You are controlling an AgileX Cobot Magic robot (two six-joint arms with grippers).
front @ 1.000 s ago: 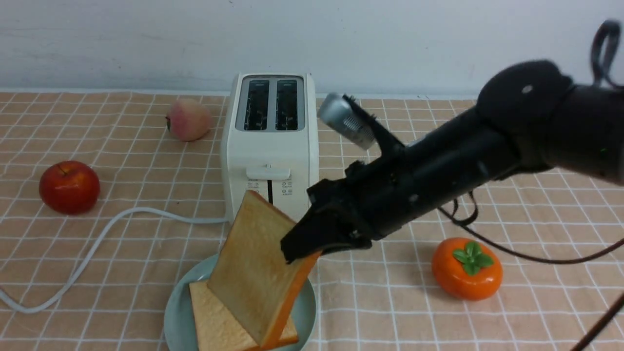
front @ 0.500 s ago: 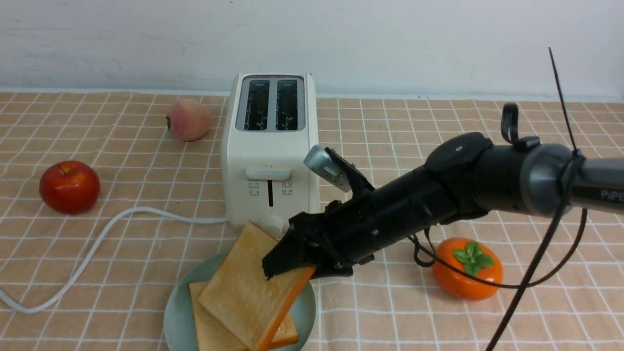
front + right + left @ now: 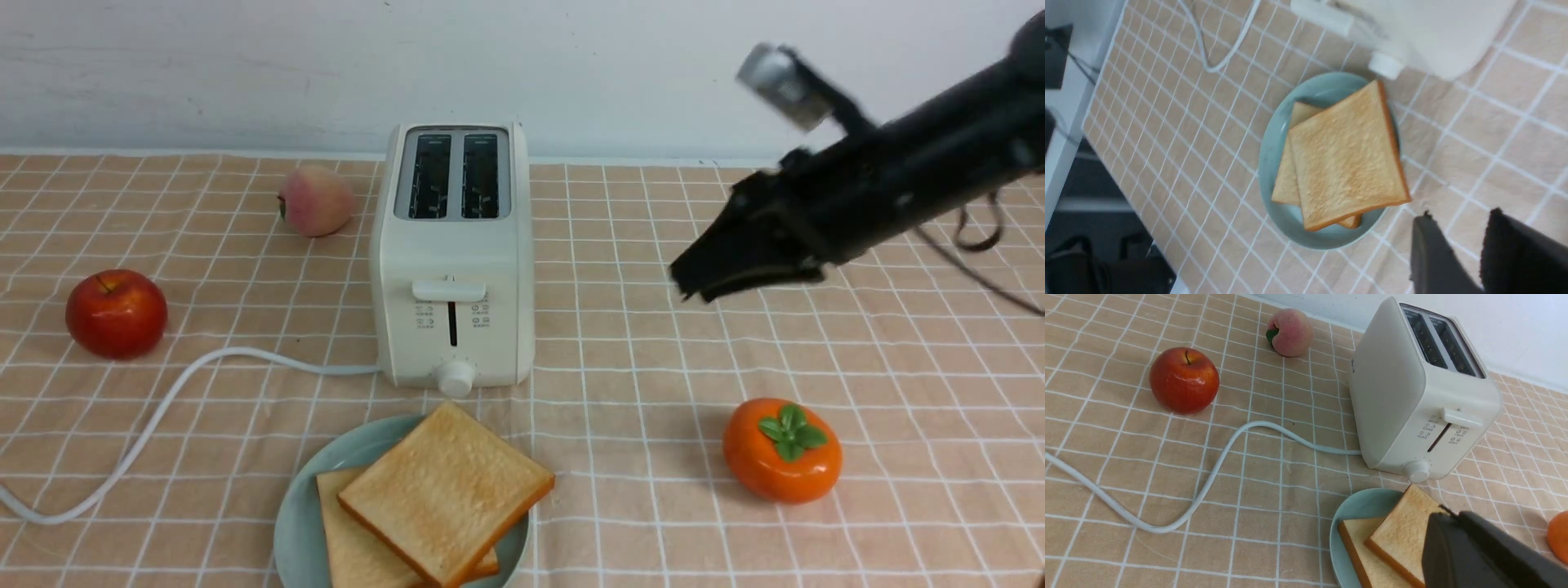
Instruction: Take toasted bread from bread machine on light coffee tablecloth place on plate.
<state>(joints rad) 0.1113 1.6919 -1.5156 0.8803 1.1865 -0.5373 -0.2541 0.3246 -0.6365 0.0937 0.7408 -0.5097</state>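
Front view shows two thick, square slices of golden toasted bread [image 3: 445,490] with bumpy tops and orange-brown crusts. They lie flat, one on top of the other, on the round, smooth, pale blue-green plate [image 3: 295,523]. The plate sits on the near part of the peach checked tablecloth [image 3: 653,506], just in front of the smooth cream-white boxy bread machine [image 3: 453,269].

The black right gripper [image 3: 684,287] hangs in the air, well off to the right. The right wrist view shows its jaws parted, with nothing between them. The left wrist view shows the left gripper [image 3: 1449,539], a dark wedge pinched tight.

A shiny red apple [image 3: 117,313] and a fuzzy peach [image 3: 316,200] sit left of the bread machine. A round orange persimmon [image 3: 782,449] sits to the right.
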